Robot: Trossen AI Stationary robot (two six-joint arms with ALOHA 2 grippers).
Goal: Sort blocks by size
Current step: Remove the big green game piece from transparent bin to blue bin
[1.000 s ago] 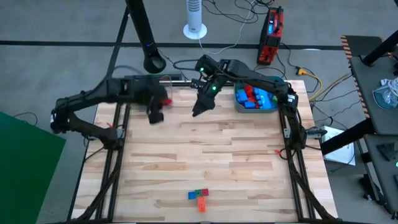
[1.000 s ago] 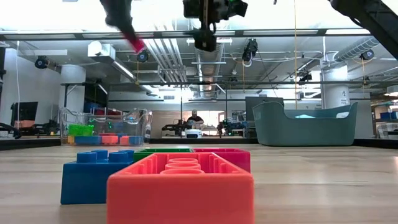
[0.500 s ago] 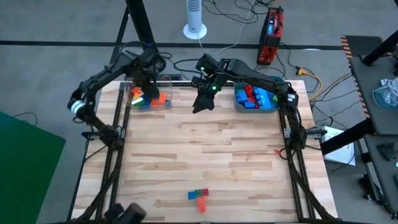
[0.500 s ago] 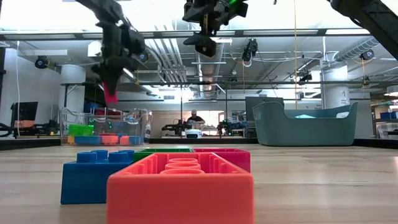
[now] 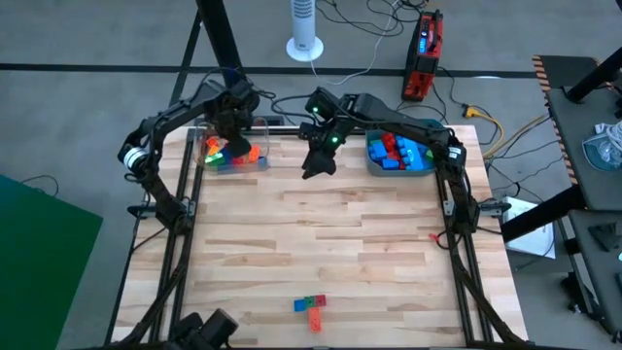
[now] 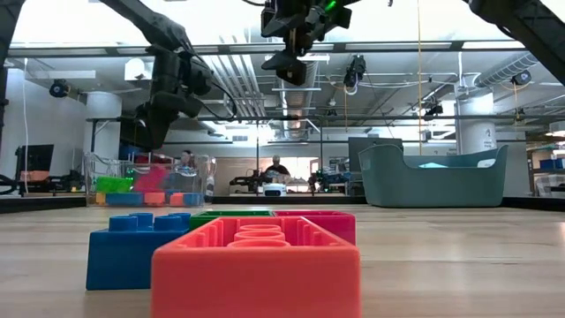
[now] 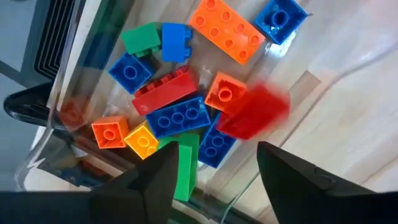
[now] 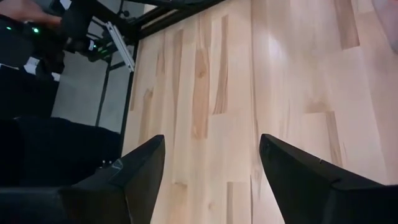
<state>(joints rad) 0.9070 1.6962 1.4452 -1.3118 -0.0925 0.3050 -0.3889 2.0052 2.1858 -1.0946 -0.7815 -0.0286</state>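
Note:
My left gripper (image 7: 217,152) hangs open above the clear box (image 5: 262,146) at the far left of the table. Below its fingers a red block (image 7: 254,112) shows blurred over the heap of orange, blue, green, yellow and red blocks (image 7: 177,115) in the box, clear of both fingers. My right gripper (image 5: 313,170) hovers open and high over bare wood at the far middle, with nothing between its fingers (image 8: 211,140). A few blocks (image 5: 311,307) lie on the table near the front edge: an orange-red one (image 6: 256,265), a blue one (image 6: 132,252), a green one and a red one.
A teal tub (image 5: 374,167) with blue and red blocks stands at the far right. Bare wood lies between the containers and the front blocks. Beyond the table stand a white fan, a red-black device, cables and dark stands.
My left gripper has carried the red block toward the table's far-left corner, from over the bare wood to above the clear box, and has let go of it. The block has dropped from the fingers into the box.

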